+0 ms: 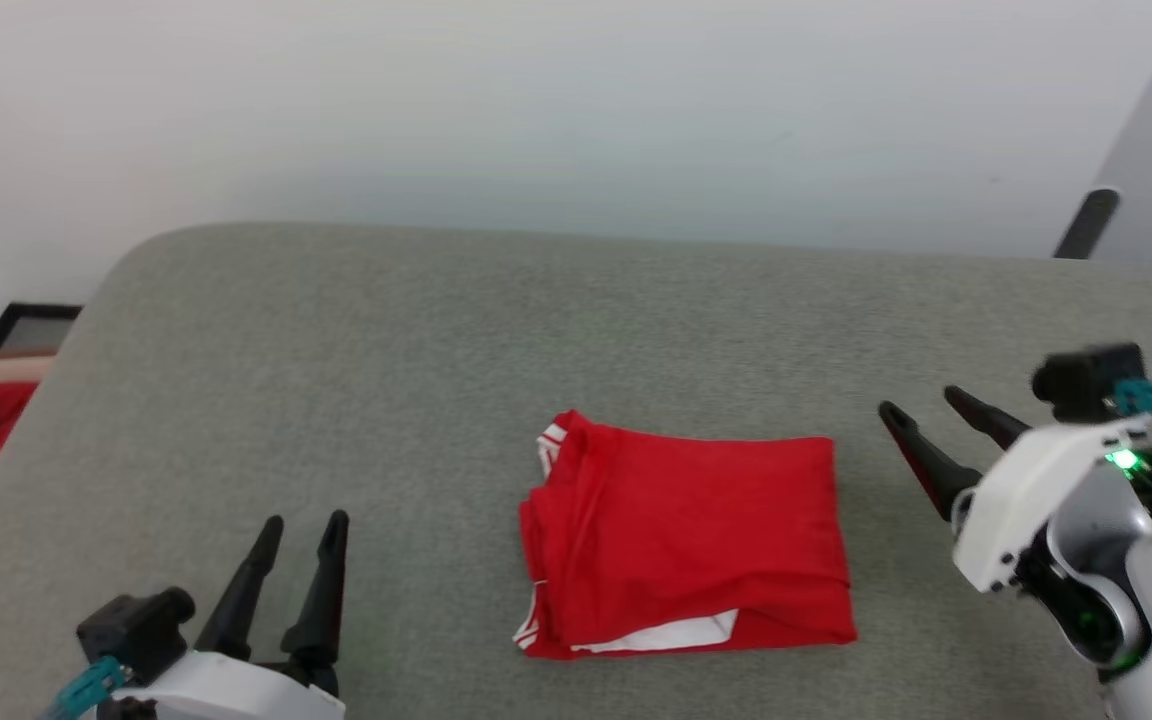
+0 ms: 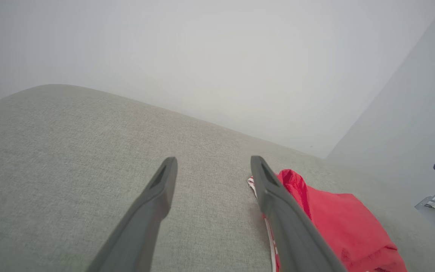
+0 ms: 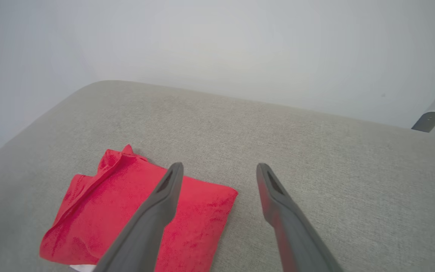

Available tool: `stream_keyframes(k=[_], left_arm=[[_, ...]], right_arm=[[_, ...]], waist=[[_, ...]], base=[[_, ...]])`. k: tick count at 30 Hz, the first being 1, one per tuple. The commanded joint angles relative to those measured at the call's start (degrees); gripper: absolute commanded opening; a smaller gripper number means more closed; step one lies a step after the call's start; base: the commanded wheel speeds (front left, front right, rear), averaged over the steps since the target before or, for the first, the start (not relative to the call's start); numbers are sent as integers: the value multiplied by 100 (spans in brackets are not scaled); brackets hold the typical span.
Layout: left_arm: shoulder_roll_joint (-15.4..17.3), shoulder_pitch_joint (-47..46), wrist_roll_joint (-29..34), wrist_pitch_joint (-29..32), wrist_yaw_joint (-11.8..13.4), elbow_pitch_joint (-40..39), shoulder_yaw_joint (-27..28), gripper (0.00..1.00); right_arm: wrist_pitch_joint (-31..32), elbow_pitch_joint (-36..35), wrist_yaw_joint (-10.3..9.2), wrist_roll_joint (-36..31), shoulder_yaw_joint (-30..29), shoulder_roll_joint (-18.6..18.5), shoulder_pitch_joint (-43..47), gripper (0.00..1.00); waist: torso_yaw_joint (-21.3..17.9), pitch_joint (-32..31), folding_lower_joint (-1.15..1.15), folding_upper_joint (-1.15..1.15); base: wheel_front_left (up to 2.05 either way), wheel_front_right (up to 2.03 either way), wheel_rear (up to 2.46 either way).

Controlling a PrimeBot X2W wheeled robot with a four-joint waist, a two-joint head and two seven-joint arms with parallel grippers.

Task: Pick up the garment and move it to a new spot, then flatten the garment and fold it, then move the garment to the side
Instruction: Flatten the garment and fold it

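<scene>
- Garment point(image 1: 686, 545) lies folded on grey cushion point(image 1: 386, 340), between both grippers, touching neither.
- Left gripper point(image 1: 304, 518): fingers spread wide, empty.
- Right gripper point(image 1: 919, 400): fingers spread wide, empty.

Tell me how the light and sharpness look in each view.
Head view: soft, even light, barely any shadow under the garment, slightly blurry overall. Left wrist view: wide-angle lens bends the cushion edge. Right wrist view: garment's texture shows clearly.
</scene>
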Motion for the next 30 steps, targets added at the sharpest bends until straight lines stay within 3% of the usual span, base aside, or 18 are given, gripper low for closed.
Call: stream_keyframes(k=[1, 13, 19, 30], left_arm=[[35, 90, 56, -4, 2, -46, 75, 100], [120, 354, 421, -3, 2, -214, 509, 100], [-9, 482, 827, -4, 2, -360, 856, 100], [-150, 685, 1142, -3, 2, -475, 1121, 100]], right_arm=[[-239, -98, -3, -66, -120, -45, 235, 100], [-1874, -769, -4, -852, -662, -409, 1199, 100], [-2672, -878, -4, -1353, -1109, -359, 1661, 100], [-2904, -851, -4, -1551, -1559, -95, 2145, 100]], waist=[[-289, -140, 0, 0], [-539, -243, 0, 0], [-592, -279, 0, 0], [-630, -327, 0, 0]], base=[[0, 0, 0], [0, 0, 0], [0, 0, 0], [0, 0, 0]])
